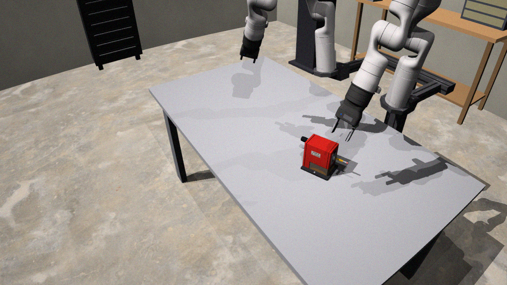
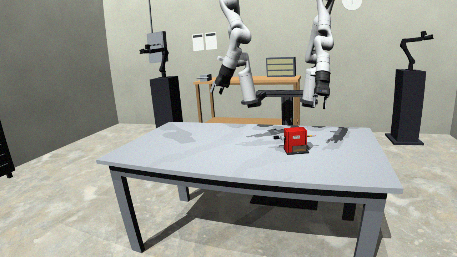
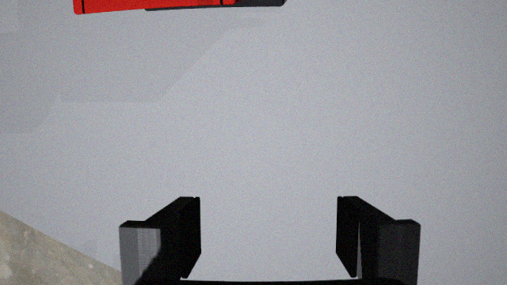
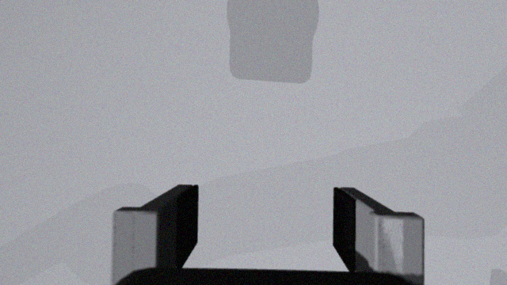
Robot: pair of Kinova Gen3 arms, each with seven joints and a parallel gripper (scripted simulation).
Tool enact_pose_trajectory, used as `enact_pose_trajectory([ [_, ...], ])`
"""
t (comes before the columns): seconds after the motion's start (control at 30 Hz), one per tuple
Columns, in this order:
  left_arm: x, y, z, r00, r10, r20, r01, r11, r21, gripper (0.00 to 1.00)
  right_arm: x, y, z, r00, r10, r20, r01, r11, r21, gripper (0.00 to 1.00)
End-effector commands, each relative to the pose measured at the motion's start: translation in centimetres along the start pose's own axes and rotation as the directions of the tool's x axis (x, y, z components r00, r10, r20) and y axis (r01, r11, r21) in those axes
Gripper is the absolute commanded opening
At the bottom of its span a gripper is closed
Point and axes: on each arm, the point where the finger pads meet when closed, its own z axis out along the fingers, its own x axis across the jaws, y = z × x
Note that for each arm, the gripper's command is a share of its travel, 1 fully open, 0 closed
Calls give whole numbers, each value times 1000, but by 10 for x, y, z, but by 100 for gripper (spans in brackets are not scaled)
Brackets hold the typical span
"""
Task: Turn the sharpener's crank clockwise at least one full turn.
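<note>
The grey counter [image 1: 219, 141] [image 2: 191, 159] [image 3: 297, 119] [image 4: 198, 131] carries the red sharpener [image 1: 321, 145] [image 2: 294, 140] [image 3: 150, 4], upright, its crank [image 1: 304, 139] [image 2: 276, 137] on the side opposite the pencil [image 1: 341, 160] [image 2: 310, 136]. Beyond and above the sharpener, the left end effector [image 1: 340, 135] [image 2: 319, 107] [image 3: 268, 226] is spread wide, holding nothing; the right end effector [image 1: 247, 60] [image 2: 216, 92] [image 4: 264, 214], also wide and unladen, is well apart from the sharpener, off its crank side. Nothing touches the crank. Any turn made cannot be told; likely the whole clockwise turn remains.

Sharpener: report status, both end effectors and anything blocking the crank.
Left end effector, right end effector: open. Sharpener upright, ungripped. Crank unobstructed as seen; pencil on opposite side.
</note>
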Motion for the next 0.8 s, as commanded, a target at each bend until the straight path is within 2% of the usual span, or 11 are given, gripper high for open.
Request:
enact_pose_trajectory([
  [0.0, 0, 1, 0, 1000, 0, 0, 0, 1000, -2, 100, 0, 0, -1, 1000, 1, 1, -1, 1000, -1, 100],
  [0.2, 10, 4, -1, 1000, -20, -9, 20, 1000, 2, 100, 0, 0, -1, 1000, 1, 1, -1, 1000, -1, 100],
  [0.33, 30, 11, -3, 998, -60, -29, 61, 998, 10, 100, 0, 0, -1, 1000, 1, 1, -1, 1000, -1, 100],
  [0.43, 55, 18, -6, 993, -108, -52, 109, 994, 18, 100, 0, 0, -1, 1000, 1, 1, -1, 1000, -1, 100],
  [0.5, 55, 18, -6, 993, -108, -52, 109, 994, 18, 100, 0, 0, -1, 1000, 1, 1, -1, 1000, -1, 100],
  [0.77, 152, 31, -28, 949, -284, -138, 292, 956, 39, 100, 0, 0, -1, 1000, 1, 1, -1, 1000, -1, 100],
])
